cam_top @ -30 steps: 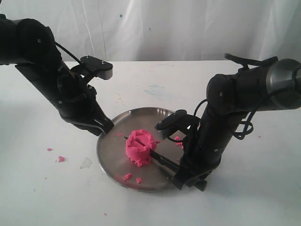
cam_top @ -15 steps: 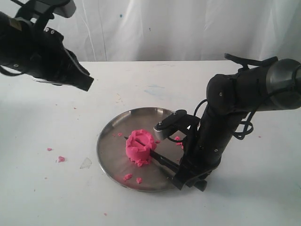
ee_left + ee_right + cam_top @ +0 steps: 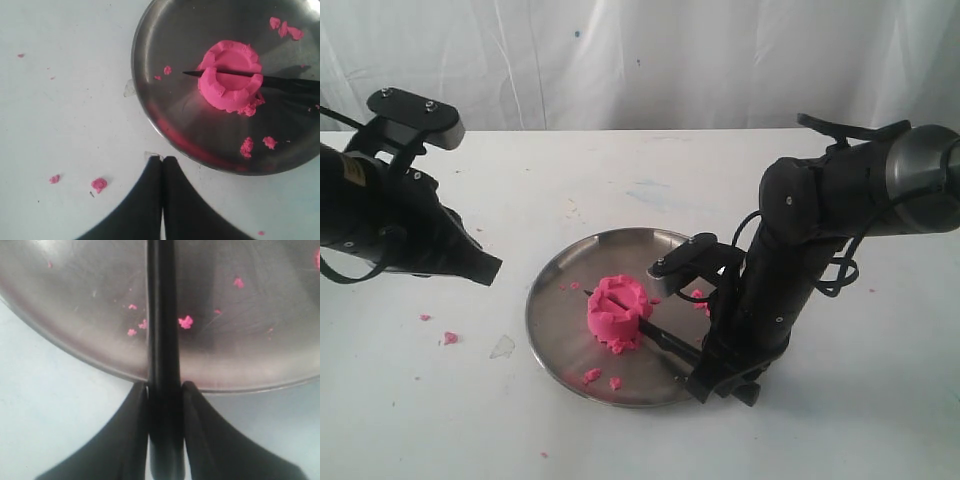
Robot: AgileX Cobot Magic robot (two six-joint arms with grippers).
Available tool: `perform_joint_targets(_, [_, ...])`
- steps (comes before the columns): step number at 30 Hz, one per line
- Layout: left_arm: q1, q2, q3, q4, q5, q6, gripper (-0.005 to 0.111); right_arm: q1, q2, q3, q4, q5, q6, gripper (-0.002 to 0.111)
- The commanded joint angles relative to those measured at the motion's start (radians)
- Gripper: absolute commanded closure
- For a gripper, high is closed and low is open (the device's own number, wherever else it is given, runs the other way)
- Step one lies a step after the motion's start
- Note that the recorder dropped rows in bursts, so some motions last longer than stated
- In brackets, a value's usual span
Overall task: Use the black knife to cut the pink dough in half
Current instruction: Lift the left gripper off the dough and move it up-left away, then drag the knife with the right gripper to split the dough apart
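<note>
The pink dough (image 3: 617,310) is a squat round mound in the middle of the steel plate (image 3: 546,290). The black knife (image 3: 666,338) is sunk in a slit across its top. From the left wrist the dough (image 3: 230,75) shows the knife's blade (image 3: 285,82) running through it, its tip poking out on the far side. My right gripper (image 3: 712,378) is shut on the knife's handle (image 3: 162,340) at the plate's edge (image 3: 75,347); its fingertips (image 3: 164,386) clamp both sides. My left gripper (image 3: 488,270) hovers left of the plate, its jaws (image 3: 162,159) shut on nothing.
Small pink crumbs lie on the plate (image 3: 591,376) and on the white table to the left (image 3: 450,338). A small clear scrap (image 3: 502,347) lies by the plate's left rim. A white curtain hangs behind the table.
The left arm left the plate's rim, swung up and away to the left, then dropped lower beside the plate. The right arm, knife and dough have not moved.
</note>
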Motion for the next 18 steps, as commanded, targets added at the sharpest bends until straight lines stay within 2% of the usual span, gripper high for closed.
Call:
perform_joint_targets(1, [0.003, -0.005, 0.006, -0.015, -0.005, -0.01, 0.107, 0.001, 0.008, 0.004, -0.012, -0.009, -0.002, 0.108])
perform_joint_targets(8, [0.003, -0.005, 0.006, -0.056, -0.005, -0.012, 0.107, 0.001, 0.008, 0.004, -0.039, -0.027, 0.016, 0.108])
perform_joint_targets(18, [0.003, -0.005, 0.006, -0.112, -0.024, -0.012, 0.107, 0.001, 0.008, 0.004, -0.213, -0.063, 0.257, 0.108])
